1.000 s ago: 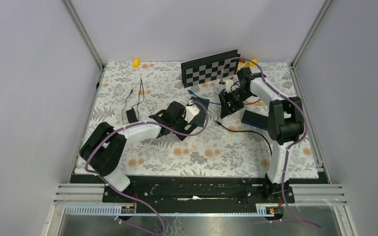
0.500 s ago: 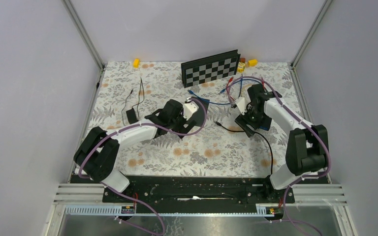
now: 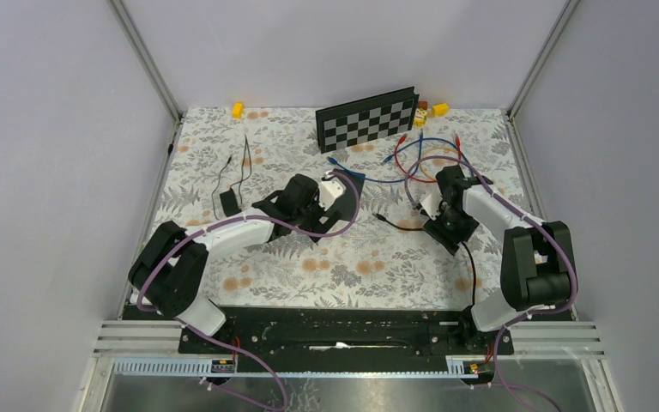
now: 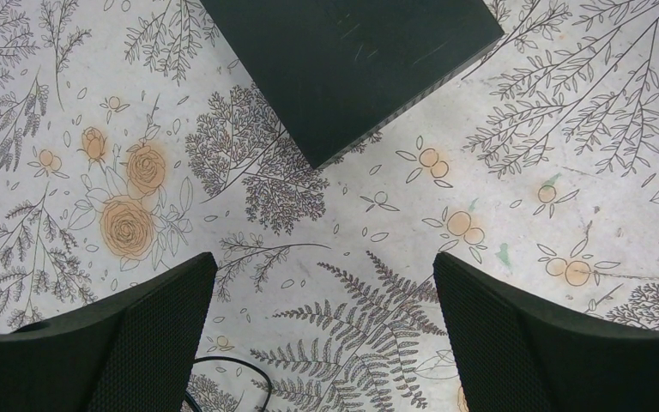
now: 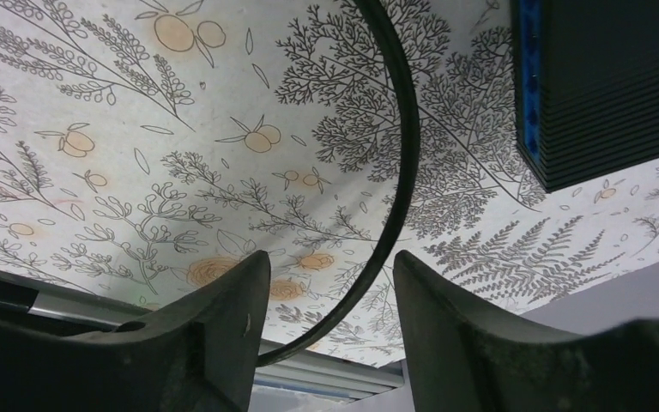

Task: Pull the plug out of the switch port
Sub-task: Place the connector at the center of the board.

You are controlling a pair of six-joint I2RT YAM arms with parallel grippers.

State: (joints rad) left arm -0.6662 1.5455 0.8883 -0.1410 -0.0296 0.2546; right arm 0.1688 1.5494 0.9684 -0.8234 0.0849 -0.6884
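Note:
The switch is a black ribbed box with a blue face, at the upper right of the right wrist view; no plug shows in the part of the face in view. In the top view my right arm hides most of it. A black cable curves down between the fingers of my right gripper, which is open and not closed on it. Its free end lies on the floral mat, left of my right gripper. My left gripper is open and empty, low over the mat.
A flat black box lies just ahead of the left fingers. A chessboard leans at the back. Blue and red cables loop behind the right arm. A small black adapter with thin wires sits left. Yellow blocks lie at the back edge.
My right arm has swung from near the chessboard toward the front and right, coming down over the black cable. The left arm shifted slightly, then held still.

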